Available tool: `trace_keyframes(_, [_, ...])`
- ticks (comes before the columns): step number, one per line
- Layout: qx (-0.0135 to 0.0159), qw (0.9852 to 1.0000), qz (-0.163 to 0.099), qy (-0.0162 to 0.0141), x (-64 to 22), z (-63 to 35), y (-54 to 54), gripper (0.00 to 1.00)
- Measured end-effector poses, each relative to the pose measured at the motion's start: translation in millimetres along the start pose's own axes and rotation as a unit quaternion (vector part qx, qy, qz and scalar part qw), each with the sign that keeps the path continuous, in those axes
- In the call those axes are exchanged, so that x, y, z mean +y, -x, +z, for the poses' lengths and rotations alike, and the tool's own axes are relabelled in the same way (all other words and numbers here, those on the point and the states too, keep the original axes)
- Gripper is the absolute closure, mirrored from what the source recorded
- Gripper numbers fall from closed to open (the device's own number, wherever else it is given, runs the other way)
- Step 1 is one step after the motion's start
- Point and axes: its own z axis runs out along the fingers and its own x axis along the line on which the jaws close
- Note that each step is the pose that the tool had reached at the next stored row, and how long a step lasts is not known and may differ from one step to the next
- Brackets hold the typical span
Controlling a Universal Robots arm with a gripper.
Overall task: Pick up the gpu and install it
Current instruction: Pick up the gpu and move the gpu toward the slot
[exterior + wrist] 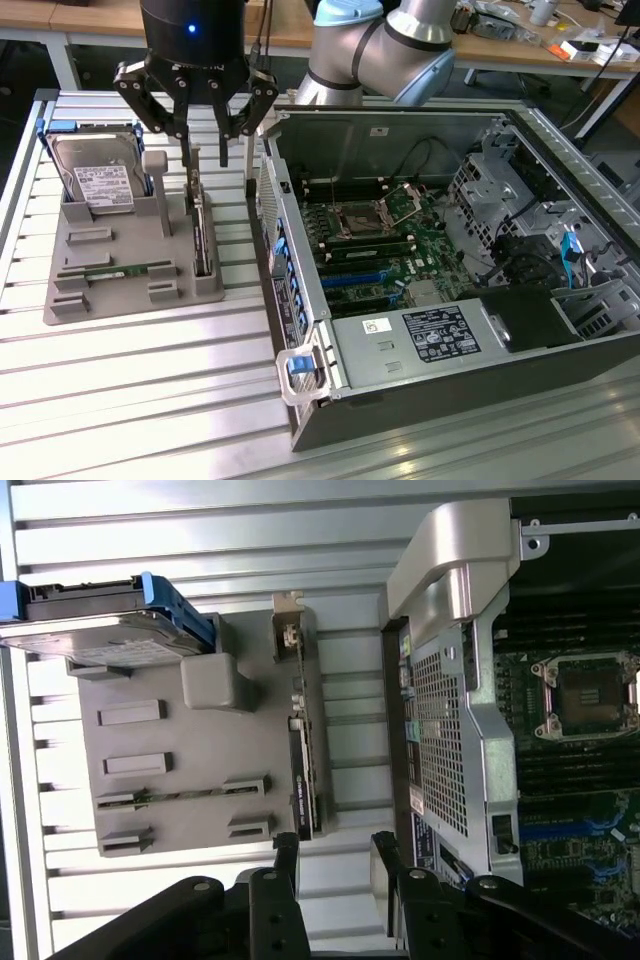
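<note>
Exterior view, gripper: the gripper [203, 140] hangs above the grey holder tray [130, 300]. Its fingers are spread wide with nothing between them.
Exterior view, gpu: the gpu [203, 235] stands on edge in a slot of the tray. The hard drive [100, 180] is on the exterior view's left and the open computer case [420, 405] on its right. The card is not in the case, and the motherboard [400, 250] lies bare.
Exterior view, direction: the gpu lies below the gripper and apart from it. I cannot tell whether the gripper is over the card's middle or one of its ends.
Exterior view, long axis: it runs far to near along the tray, roughly parallel to the case's side wall. The fingers open across that line.
Wrist view, gripper: the gripper [335, 875] shows two fingers [285, 865] well apart, with the slatted table [340, 810] showing in the gap.
Wrist view, gpu: the gpu [303, 750] is seen edge-on as a thin dark strip. Its silvery bracket [288, 630] is at the end away from the fingers.
Wrist view, alignment: the card's line points at the tray-side finger rather than mid-gap, which may be the camera's angle.
Wrist view, neighbour: the case's perforated wall [445, 730] runs beside the card, near but apart.
</note>
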Motion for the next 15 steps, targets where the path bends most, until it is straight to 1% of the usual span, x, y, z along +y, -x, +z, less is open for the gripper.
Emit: trace_keyframes(15, [0.0,1.0,0.0,0.0,-0.4,8.4,-0.6,0.58])
